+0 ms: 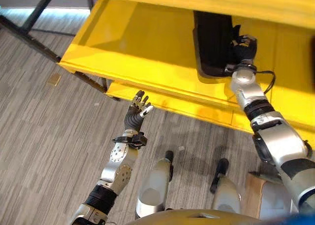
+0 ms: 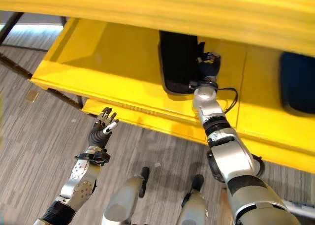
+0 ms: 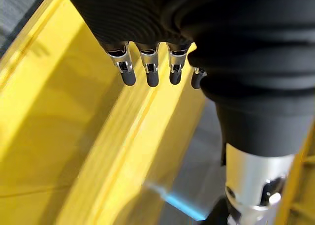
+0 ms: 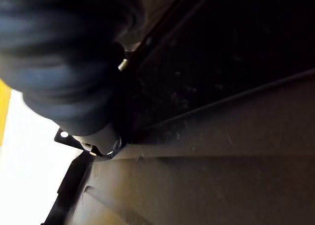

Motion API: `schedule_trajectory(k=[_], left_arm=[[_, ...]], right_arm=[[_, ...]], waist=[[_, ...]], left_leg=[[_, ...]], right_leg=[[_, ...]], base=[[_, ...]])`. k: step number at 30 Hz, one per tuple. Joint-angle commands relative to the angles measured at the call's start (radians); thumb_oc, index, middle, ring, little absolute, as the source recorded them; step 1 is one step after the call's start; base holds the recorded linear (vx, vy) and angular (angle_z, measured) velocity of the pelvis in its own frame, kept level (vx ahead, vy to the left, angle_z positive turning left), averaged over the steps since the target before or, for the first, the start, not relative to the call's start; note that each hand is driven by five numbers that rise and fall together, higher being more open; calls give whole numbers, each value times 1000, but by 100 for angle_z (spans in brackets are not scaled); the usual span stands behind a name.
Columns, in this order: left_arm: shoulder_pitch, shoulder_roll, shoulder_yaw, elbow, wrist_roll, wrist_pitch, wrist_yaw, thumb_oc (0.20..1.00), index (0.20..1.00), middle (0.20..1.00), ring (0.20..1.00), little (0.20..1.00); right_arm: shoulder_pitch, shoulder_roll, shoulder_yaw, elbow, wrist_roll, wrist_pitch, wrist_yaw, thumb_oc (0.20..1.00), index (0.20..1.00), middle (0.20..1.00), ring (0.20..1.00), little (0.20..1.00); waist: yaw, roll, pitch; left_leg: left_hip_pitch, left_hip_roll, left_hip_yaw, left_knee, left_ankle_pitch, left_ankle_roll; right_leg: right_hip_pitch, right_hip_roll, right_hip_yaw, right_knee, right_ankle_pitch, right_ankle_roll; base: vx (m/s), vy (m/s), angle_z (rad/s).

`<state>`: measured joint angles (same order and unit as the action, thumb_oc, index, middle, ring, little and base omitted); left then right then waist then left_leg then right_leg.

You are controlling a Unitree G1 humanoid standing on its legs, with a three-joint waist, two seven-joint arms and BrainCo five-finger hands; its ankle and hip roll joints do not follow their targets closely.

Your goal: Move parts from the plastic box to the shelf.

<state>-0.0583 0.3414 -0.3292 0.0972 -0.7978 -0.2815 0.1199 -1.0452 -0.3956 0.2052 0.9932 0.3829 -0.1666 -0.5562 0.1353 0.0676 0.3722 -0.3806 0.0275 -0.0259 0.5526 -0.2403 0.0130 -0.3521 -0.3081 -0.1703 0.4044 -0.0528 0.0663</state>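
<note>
Fingers [image 1: 143, 103] of the left hand [image 1: 136, 112] are seen straight and slightly spread, holding nothing, raised above the grey wood-grain floor [image 1: 44, 151] just before the front edge of the yellow shelf [image 1: 138, 43]. Fingers of the right hand [image 1: 244, 50] are placed against the right side of a black part [image 1: 212, 43] that lies on the shelf board near its front edge; whether they are curled round it or merely touching cannot be told, since the right wrist view is taken up by dark surfaces at close range. A second, dark blue object [image 2: 297, 82] is seen further along the shelf toward its right end. A lower yellow board [image 1: 172, 104] is visible beneath the front edge. Dark metal legs [image 1: 29, 35] run under the shelf's left corner, and a small tan tag [image 1: 54, 79] lies on the floor nearby
</note>
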Motion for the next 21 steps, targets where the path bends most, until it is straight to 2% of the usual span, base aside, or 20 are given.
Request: schedule_trajectory(k=[1, 4, 10, 21], left_arm=[[17, 51, 9, -65, -22, -42, -23, 1000, 1000, 1000, 1000, 1000], [31, 60, -6, -66, -30, -37, -34, 1000, 1000, 1000, 1000, 1000], [42, 78, -35, -78, -37, -27, -42, 1000, 1000, 1000, 1000, 1000], [42, 100, -63, -85, -53, -25, -58, 1000, 1000, 1000, 1000, 1000]], right_arm=[[-105, -29, -22, -10, 25, -63, -9, 200, 200, 200, 200, 200], [-129, -59, -29, 53, 44, -63, -15, 200, 200, 200, 200, 200], [-186, -106, -26, 154, 82, -67, -24, 200, 200, 200, 200, 200], [-279, -104, 45, 198, 69, -63, -21, 200, 200, 200, 200, 200]], waist=[[12, -46, 14], [-5, -53, 19], [-13, -55, 19], [-4, -59, 18]], left_leg=[[-2, 87, -66, 18, 37, -94], [-14, 102, -64, 40, 26, -94], [-43, 108, -69, 59, 20, -95], [-75, 95, -84, 62, 29, -94]], right_leg=[[62, -23, 43, 58, -25, 83], [28, -5, 64, 79, -29, 80], [-1, 1, 67, 102, -38, 78], [-13, -1, 50, 99, -31, 78]], base=[[-102, 30, -64], [-90, -4, -40], [-24, -4, -8], [-2, -2, 4]])
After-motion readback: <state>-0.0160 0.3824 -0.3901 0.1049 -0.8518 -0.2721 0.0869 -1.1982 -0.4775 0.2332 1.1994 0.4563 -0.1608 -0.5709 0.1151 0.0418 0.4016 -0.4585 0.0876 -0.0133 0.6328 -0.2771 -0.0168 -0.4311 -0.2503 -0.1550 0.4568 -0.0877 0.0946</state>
